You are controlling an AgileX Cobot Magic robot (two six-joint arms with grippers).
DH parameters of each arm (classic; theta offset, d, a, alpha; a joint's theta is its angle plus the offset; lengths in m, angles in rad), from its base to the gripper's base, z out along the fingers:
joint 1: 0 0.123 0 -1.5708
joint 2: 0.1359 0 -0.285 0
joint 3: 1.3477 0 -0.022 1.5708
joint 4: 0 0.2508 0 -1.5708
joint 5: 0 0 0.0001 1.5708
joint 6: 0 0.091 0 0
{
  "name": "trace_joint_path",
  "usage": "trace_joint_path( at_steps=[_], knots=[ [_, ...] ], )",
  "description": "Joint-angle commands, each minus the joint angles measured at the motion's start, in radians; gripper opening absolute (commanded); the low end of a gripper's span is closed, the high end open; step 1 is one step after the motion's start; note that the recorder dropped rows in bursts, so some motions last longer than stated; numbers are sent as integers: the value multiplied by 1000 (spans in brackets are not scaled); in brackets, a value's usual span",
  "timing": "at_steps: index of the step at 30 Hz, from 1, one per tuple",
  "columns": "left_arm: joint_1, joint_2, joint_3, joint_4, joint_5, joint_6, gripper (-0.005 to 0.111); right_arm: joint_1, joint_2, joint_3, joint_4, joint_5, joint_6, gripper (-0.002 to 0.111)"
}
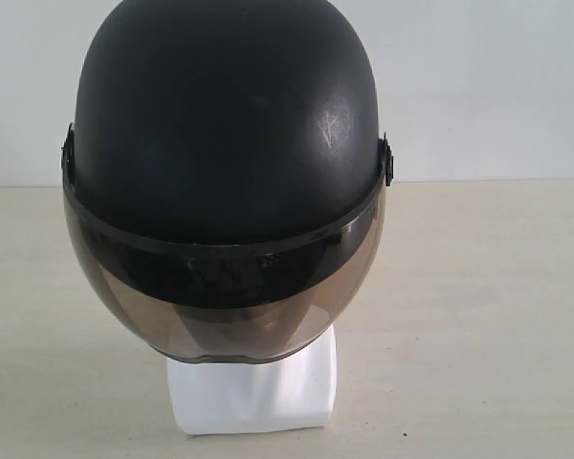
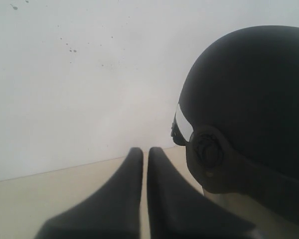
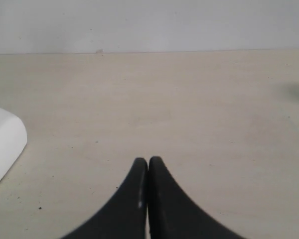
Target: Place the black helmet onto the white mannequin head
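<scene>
Black helmet (image 1: 225,124) is seated on the white mannequin head (image 1: 253,392), front toward the outside camera. The smoky brown visor (image 1: 220,306) is down over the face, so only the head's squared neck shows below it, standing on the beige table (image 1: 478,316) with a plain white wall (image 1: 488,86) behind. The shell is clearly wider than the neck. A side pivot (image 1: 387,161) sits at each end of the visor band. The only mark I can make out on the shell is a pale scuff (image 1: 333,124), upper right as I face it.

Left gripper (image 2: 145,152): fingers together with just a hairline slit between them, nothing held. It is up beside the helmet, tips near the round side pivot and apart from it as far as I can see.

Right gripper (image 3: 148,160): fingers pressed together at the tips, empty, low over bare table. A corner of the white neck sits off to one side of it, well clear of the fingers.
</scene>
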Motion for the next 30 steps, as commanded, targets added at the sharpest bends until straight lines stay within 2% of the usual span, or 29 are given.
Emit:
trace_joint_path(
  at_steps=[1,30],
  knots=[
    [3,-4,4,-9,11,2,4,-45,-5,5,-11,0,-2,0],
    [3,-4,4,-9,11,2,4,-46,-5,5,4,0,27,0]
  ],
)
